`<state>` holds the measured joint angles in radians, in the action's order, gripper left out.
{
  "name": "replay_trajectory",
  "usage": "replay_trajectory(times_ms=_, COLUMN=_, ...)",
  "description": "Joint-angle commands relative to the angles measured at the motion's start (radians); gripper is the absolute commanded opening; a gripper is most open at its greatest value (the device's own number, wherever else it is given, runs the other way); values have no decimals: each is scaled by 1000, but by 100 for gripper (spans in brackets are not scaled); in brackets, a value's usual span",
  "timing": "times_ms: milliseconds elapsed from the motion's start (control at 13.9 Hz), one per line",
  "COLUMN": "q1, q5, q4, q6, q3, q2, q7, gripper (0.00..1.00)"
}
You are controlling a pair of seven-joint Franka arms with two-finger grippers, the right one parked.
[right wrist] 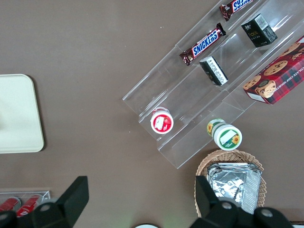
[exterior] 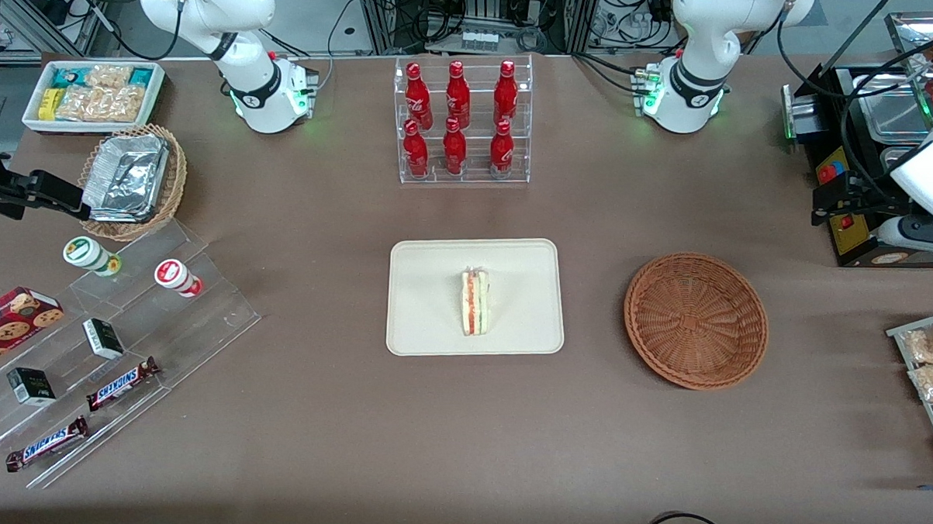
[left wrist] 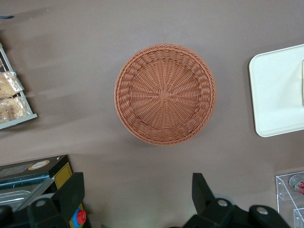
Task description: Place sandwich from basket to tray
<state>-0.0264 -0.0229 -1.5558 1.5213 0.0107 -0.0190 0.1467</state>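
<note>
The sandwich (exterior: 475,302) lies on the cream-white tray (exterior: 433,323), near its middle, with the red and green filling stripe facing up. Beside the tray, toward the working arm's end of the table, the reddish-brown wicker basket (exterior: 696,320) has nothing in it. In the left wrist view my gripper (left wrist: 137,202) hangs open and holds nothing, high above the bare table, well clear of the basket (left wrist: 165,93). One end of the tray (left wrist: 275,95) shows in that view too.
A black machine with red buttons (exterior: 856,229) stands at the working arm's end, close to one gripper finger (left wrist: 71,194). A rack of red bottles (exterior: 460,122) stands farther from the front camera than the tray. Snack packets (exterior: 932,363) lie at the table's edge.
</note>
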Motion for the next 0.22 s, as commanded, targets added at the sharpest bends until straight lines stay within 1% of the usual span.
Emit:
replay_trajectory(times_ms=0, q1=9, q5=4, q4=-7, q6=2, q3=3, q2=11, q7=-12, gripper=100)
replay_trajectory(times_ms=144, q1=16, q5=6, q4=-7, q6=-1, q3=2, q2=17, q7=-4, gripper=100)
